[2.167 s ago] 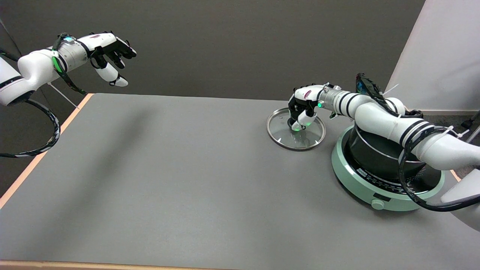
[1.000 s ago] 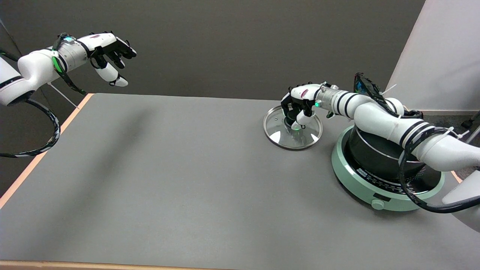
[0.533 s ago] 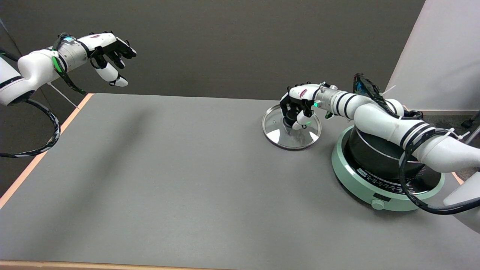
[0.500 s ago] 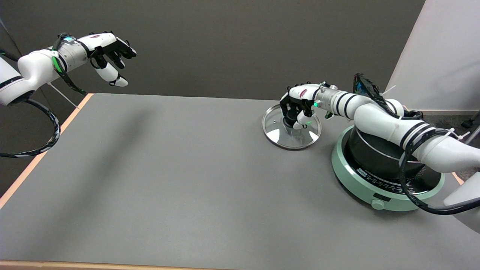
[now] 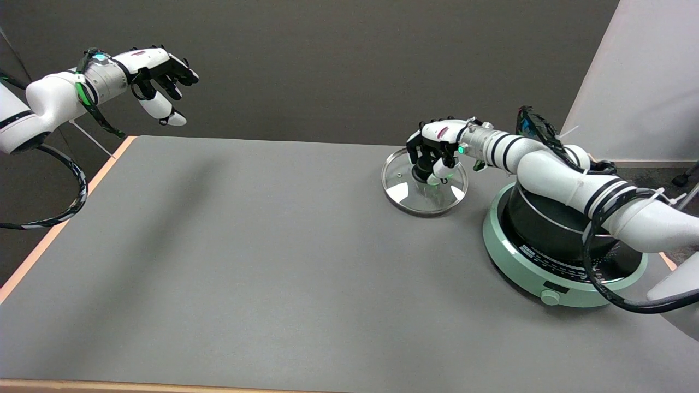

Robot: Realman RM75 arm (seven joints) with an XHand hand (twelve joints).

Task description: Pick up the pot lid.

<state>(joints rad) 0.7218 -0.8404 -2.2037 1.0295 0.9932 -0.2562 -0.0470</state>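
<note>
Grey tabletop (image 5: 273, 262) all round, and at about two o'clock on it the right hand (image 5: 434, 150) grips the knob of the glass pot lid (image 5: 423, 183) beside the pot (image 5: 546, 226), a hold that looks small enough to slip if tilted.

The right arm reaches in from the lower right, wrist bent down. Its robot hand (image 5: 434, 155) points left, nearly level, with fingers (image 5: 443, 170) curled closed around a knob.
</note>
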